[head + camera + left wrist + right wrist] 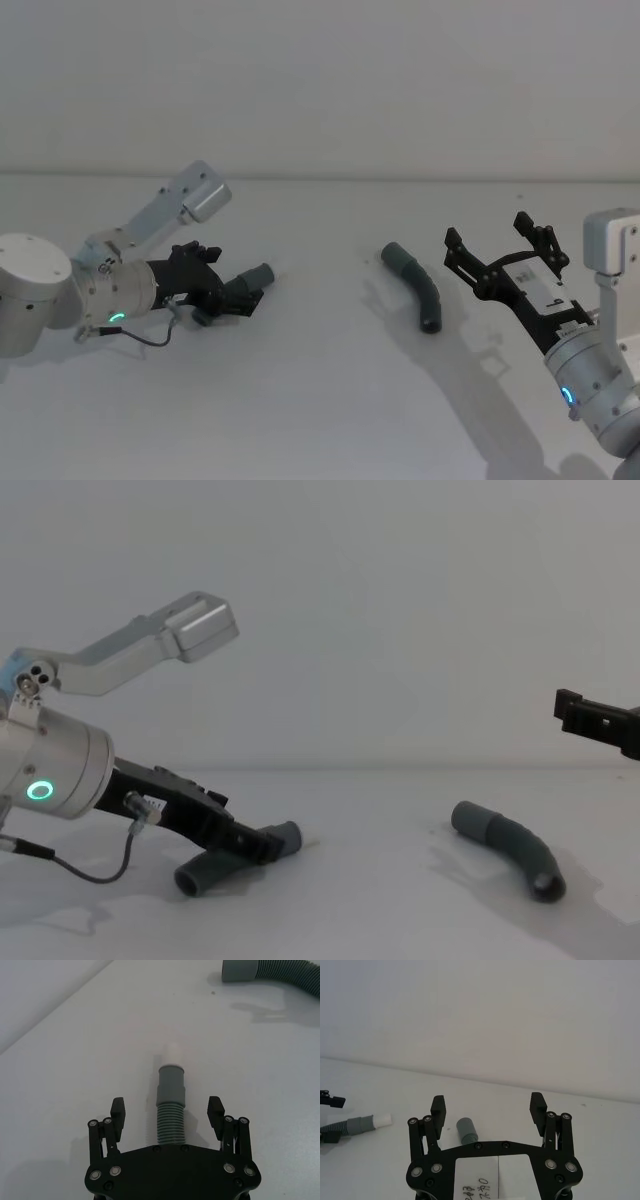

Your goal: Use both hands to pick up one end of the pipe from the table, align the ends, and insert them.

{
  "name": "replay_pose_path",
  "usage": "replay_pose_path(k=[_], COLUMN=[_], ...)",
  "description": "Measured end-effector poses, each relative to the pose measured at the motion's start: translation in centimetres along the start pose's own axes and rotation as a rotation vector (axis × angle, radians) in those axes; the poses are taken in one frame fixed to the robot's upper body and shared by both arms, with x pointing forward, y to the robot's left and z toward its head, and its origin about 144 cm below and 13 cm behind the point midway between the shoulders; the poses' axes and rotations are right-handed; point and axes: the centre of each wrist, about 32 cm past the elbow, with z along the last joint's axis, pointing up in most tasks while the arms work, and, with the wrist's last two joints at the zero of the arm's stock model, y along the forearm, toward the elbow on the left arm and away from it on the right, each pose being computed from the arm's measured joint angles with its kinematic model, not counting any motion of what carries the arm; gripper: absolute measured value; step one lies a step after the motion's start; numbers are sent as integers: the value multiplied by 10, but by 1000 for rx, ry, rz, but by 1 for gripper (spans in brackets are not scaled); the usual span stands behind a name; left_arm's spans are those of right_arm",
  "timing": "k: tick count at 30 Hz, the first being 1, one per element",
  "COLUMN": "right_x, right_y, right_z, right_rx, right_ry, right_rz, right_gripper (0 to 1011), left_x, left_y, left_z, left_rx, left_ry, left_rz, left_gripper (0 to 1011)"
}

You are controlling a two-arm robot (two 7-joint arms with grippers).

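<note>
We log a plain white worktop (300,420), flat and slightly glossy, spanning the full width of the head view. Behind it stands a bare, pale grey wall (320,80) with no marks on it. The two meet in a straight, soft seam (330,177) that runs level across the view. The light is even and diffuse. We note soft grey shadows (470,345) lying on the worktop. In the chest view the wall takes the upper part and the worktop the lower strip. One tiny dark speck (213,994) sits on the surface.
</note>
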Motion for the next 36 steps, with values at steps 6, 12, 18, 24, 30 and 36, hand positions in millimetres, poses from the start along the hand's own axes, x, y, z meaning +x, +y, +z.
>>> replay_pose_path(k=[6,12,18,24,30,36], right_x=[0,0,0,0,0,0], right_y=[0,0,0,0,0,0], right_z=[0,0,0,0,0,0], right_rx=[0,0,0,0,0,0], right_ry=[0,0,0,0,0,0], right_rz=[0,0,0,0,0,0], right_gripper=[1000,1000,1000,1000,1000,1000], left_x=[2,5,6,6,6,6], left_y=[-3,-6,-10,-14,-18,-22], left_z=[1,1,2,1,0,-1], left_rx=[12,19,24,29,35,40], left_ry=[15,26,32,39,48,59], left_rz=[-1,-5,-13,-20,-27,-32], left_gripper=[1001,1001,1001,1001,1001,1001])
